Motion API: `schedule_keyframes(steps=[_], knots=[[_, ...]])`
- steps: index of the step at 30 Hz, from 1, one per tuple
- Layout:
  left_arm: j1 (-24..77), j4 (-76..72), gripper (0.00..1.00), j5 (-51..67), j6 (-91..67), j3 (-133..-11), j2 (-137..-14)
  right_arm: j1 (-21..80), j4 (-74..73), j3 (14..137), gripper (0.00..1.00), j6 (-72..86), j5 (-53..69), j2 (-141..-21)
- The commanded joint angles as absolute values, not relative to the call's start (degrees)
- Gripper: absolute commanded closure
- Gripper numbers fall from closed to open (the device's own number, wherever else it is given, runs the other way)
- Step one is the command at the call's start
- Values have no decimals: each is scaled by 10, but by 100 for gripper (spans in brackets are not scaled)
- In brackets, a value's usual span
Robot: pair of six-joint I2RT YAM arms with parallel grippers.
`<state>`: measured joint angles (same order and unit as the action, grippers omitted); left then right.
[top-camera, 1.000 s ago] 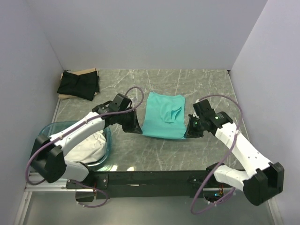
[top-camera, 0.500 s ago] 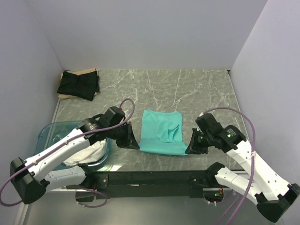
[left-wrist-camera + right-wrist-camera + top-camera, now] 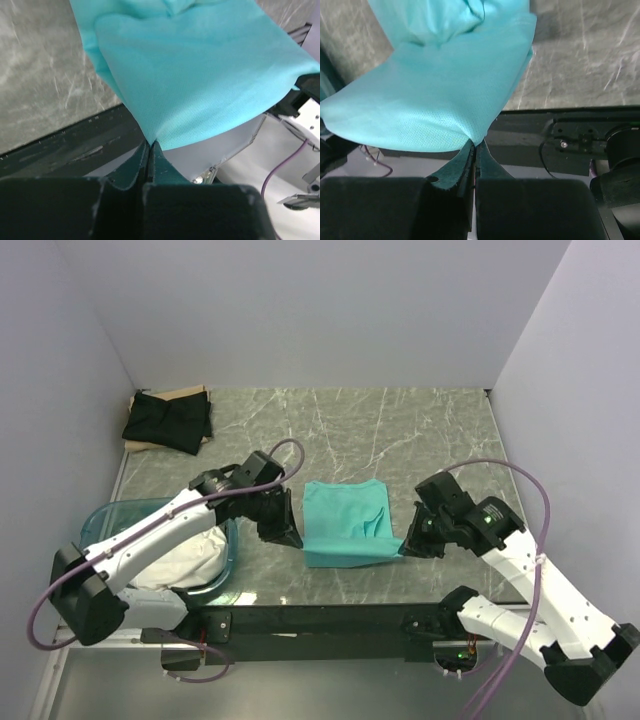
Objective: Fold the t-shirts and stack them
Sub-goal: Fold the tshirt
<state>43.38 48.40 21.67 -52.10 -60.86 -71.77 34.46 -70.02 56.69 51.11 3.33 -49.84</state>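
Note:
The mint-teal t-shirt lies partly folded in the middle of the table, its near edge lifted. My left gripper is shut on its near left corner; the cloth runs up from my closed jaws in the left wrist view. My right gripper is shut on the near right corner, and the cloth rises from the jaws in the right wrist view. A black t-shirt lies folded at the far left. White t-shirts fill the tub.
A translucent blue tub stands at the near left beside my left arm. A tan cardboard sheet lies under the black shirt in the far left corner. The table's black front rail runs just beyond the shirt's near edge.
Both grippers pulled the teal shirt toward the near edge, then carried its near edge back up and away. The shirt now lies shorter and further from the back wall.

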Motion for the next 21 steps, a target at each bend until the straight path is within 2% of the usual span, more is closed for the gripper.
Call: schedule_keyframes(steps=[1, 13, 21], knots=[[412, 499, 100, 214, -477, -663, -742, 331, -689, 608, 100, 498, -21, -518], [341, 491, 100, 240, -414, -733, -844, 215, -635, 649, 100, 396, -11, -606], [308, 497, 100, 245, -384, -790, -927, 180, -604, 692, 100, 345, -8, -681]])
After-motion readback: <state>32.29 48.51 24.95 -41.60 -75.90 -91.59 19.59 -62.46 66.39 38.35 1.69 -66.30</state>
